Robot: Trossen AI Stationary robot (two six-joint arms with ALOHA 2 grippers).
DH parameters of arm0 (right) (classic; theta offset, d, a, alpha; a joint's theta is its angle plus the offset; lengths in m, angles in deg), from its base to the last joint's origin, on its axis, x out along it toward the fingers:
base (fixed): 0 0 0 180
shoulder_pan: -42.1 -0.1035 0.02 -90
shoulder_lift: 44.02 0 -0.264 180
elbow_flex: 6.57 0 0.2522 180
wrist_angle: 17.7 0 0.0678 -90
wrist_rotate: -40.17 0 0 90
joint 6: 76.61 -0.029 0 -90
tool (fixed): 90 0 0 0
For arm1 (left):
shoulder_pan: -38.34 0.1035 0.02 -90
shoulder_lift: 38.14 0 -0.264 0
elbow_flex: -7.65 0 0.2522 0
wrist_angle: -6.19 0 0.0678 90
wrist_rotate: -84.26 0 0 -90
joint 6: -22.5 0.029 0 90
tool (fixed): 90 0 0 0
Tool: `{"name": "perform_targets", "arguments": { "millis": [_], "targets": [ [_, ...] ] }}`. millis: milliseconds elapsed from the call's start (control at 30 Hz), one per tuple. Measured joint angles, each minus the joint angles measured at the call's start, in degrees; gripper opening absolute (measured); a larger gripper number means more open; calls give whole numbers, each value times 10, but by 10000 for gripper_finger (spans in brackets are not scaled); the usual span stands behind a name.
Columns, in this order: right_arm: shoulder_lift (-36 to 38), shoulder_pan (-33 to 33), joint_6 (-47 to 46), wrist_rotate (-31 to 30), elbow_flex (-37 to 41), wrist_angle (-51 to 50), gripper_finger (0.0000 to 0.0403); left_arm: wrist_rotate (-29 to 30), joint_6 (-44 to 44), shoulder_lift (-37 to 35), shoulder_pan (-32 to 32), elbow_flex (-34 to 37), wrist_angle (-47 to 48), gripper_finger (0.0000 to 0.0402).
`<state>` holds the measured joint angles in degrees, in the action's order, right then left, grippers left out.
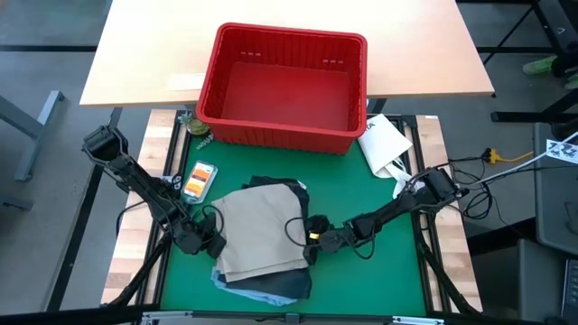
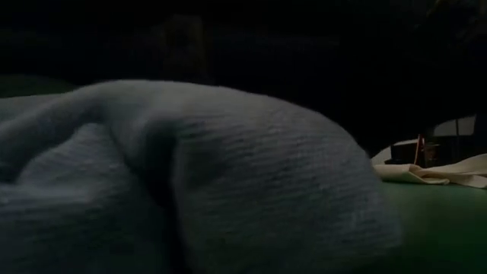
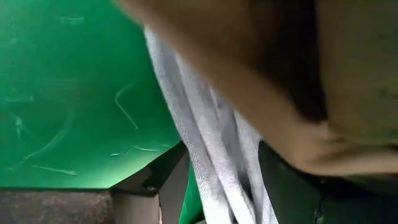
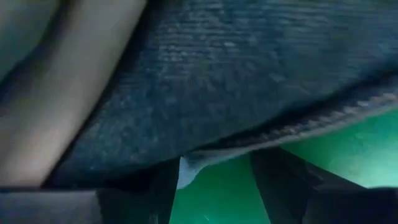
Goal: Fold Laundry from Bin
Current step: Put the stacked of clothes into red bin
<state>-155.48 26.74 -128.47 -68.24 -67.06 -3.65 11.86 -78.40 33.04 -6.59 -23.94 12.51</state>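
Laundry (image 1: 262, 244) sits stacked on the green mat (image 1: 361, 280) just in front of the red bin (image 1: 284, 86), which I see standing empty; tan khaki trousers (image 1: 257, 230) lie on top, with denim and a light blue garment (image 2: 190, 190) poking out underneath. I have the left gripper (image 1: 214, 244) at the stack's left edge and the right gripper (image 1: 313, 242) at its right edge, both low against the fabric, fingers parted, though I can't tell whether either has cloth pinched. Past the stack's right side a white packet (image 1: 384, 140) lies by the bin's corner, and a small orange packet (image 1: 199, 179) lies off its left.
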Motion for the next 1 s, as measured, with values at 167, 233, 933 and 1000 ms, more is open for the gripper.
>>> {"name": "perform_targets", "arguments": {
  "millis": [167,233,933,1000],
  "targets": [
    [-42,-1,4,-7,-45,-3,198,-5,18,0,0,0,-5,188],
    [-49,-1,18,-16,-56,-1,198,-6,25,0,0,0,-5,188],
    [-59,0,150,-58,-105,12,16,28,139,0,-1,0,-65,7],
    [-59,0,169,-61,-113,11,11,29,148,0,-1,0,-65,6]
  ]
}}
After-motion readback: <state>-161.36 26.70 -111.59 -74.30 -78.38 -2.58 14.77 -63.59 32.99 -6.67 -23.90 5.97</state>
